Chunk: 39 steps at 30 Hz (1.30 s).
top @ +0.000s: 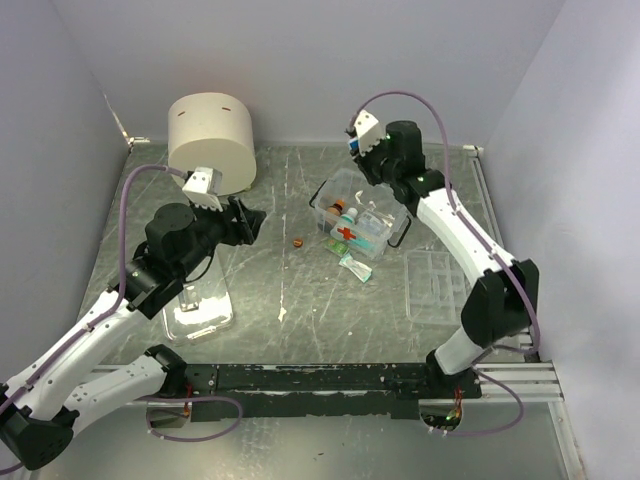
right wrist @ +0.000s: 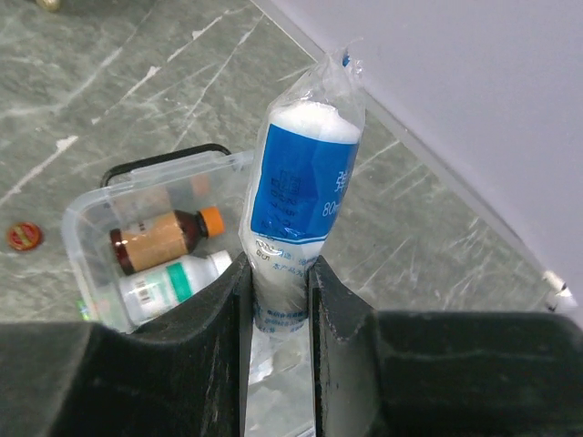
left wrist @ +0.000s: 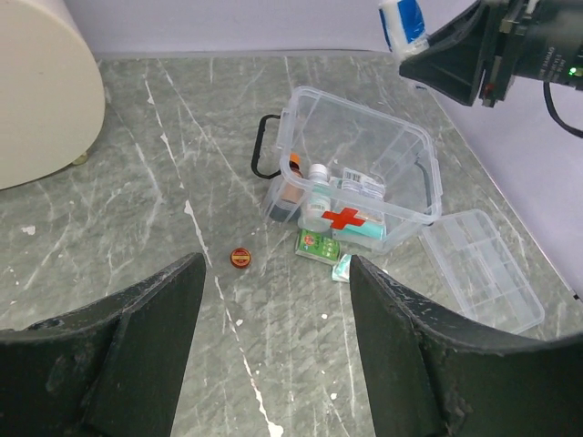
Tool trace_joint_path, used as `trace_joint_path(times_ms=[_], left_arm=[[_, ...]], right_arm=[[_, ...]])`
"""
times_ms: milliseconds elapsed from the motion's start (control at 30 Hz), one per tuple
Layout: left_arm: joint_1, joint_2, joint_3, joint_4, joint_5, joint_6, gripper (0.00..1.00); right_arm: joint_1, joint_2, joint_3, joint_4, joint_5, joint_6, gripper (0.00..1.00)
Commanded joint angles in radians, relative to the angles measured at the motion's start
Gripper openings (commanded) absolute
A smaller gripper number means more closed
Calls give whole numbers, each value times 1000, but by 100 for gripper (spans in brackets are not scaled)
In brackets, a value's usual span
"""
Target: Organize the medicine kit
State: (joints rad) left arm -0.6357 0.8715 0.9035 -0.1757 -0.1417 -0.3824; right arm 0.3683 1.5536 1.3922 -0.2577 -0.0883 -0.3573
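While the right tool clamps a blue-and-white wrapped roll, raised beyond the far side of the medicine kit, the kit sits open-topped mid-surface.

Inside, along its near wall: brown bottle with orange cap, white bottle, boxes.

Touching the kit's near wall outside: green packet.

Left of the kit, near: red-brown cap.

Right of the kit: clear divided tray.

Well left of the kit: cream cylinder.

Left tool: jaws spread, holding nothing, left of the kit.
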Motion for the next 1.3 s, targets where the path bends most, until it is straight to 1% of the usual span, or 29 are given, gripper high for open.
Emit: trace_joint_path(times_ms=[0,167,233,300,367,567,700,833,967,1067,1133,1267], left_arm=[[2,-8,7,-12,-40,-3,75],[2,-8,10,-21,-46,3,75],[2,-5,11,-21,-47,4,75],[2,0,11,-19,-40,4,75],[3,7,10,-16,-35,3,75],[1,29,16,-25,-29,-1,75],[2,31,8,-21,-31,-5,75],[1,41,13,-32,-48,-6,75],[2,48,15,-34,-53,-8,75],[2,52,13,-32,-52,-12,74],[2,53,15,-36,-56,-11,74],[2,51,16,-41,-68,-10,74]], right_arm=[[-12,112,130,-159,-45,-216,12],[-12,251,245,-314,44,-292,13],[-12,280,261,-340,45,-311,13],[-12,292,263,-363,3,-327,12],[-12,305,254,-373,-46,-350,12],[-11,406,325,-394,18,-374,12],[-11,431,315,-353,45,-402,13],[-6,489,347,-389,54,-406,12],[5,522,350,-362,115,-404,13],[11,572,383,-373,171,-398,13],[12,606,406,-374,213,-381,16],[12,634,426,-348,238,-349,26]])
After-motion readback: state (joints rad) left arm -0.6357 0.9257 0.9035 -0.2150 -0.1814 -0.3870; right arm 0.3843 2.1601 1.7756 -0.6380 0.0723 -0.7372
